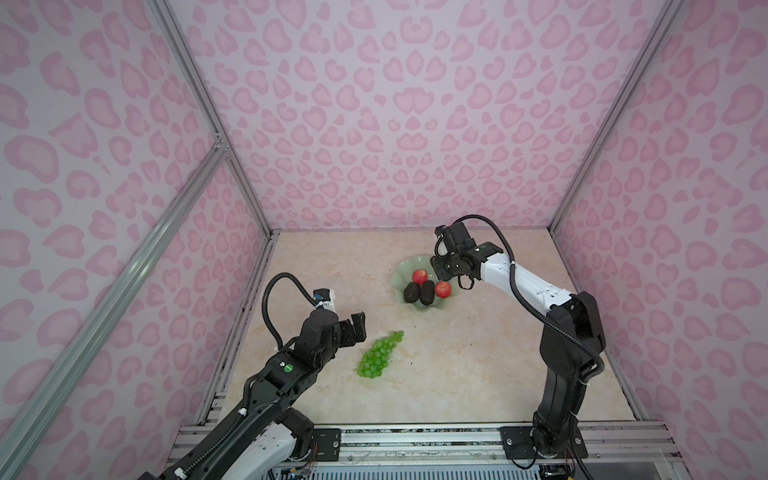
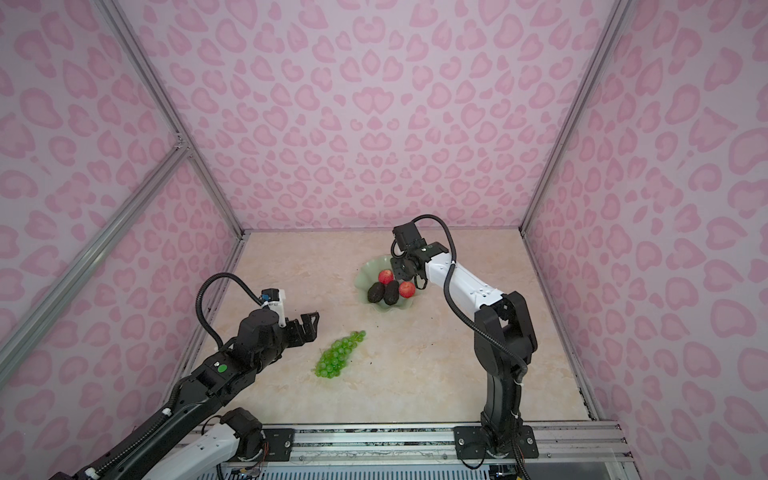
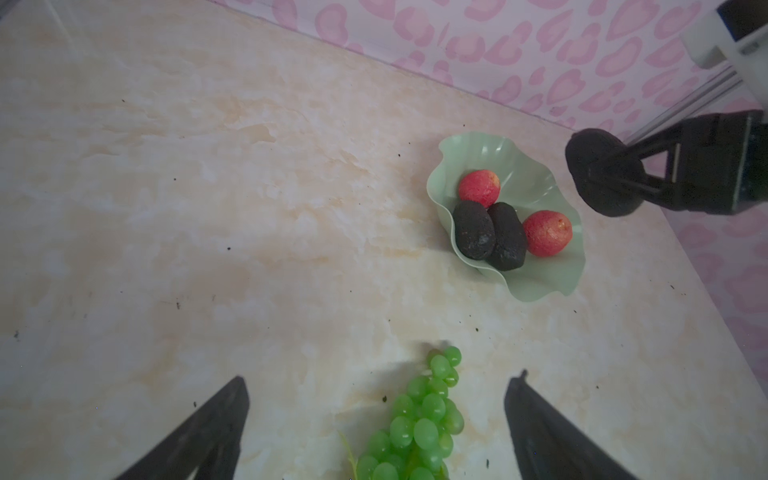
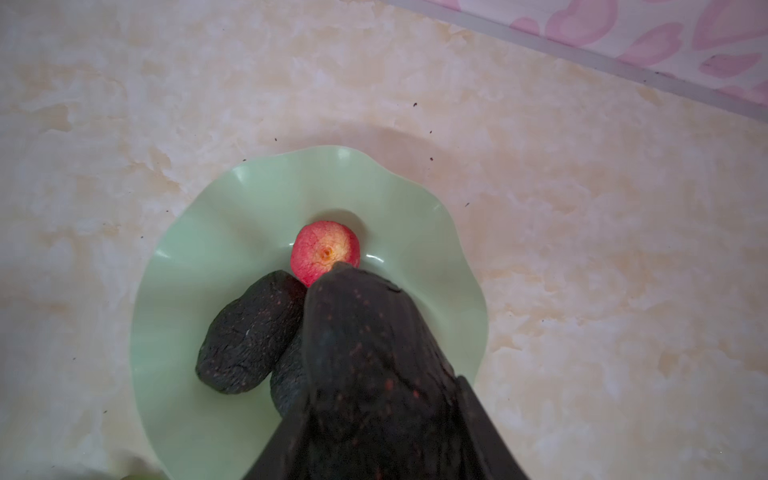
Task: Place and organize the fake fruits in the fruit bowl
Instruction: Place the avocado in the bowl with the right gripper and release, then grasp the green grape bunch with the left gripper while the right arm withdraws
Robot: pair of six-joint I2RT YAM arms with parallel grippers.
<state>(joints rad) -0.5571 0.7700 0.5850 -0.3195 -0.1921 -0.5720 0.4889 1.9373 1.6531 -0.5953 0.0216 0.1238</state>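
Grapes (image 1: 380, 354) lie on the bench (image 1: 457, 365), well short of the bowl (image 1: 405, 272) — the left pincer (image 1: 358, 327) gapes wide beside them. Above the bowl, the right pincer (image 3: 631, 178) grips an avocado (image 4: 374, 365); two avocados (image 1: 419, 292) and two apples (image 1: 420, 276) sit inside.

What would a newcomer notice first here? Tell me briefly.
The mint bowl at the back of the table, holding two apples and two avocados, draws the eye. Above it the right gripper is shut on a third avocado. Nearer the front, the grapes lie on the table before the open left gripper.
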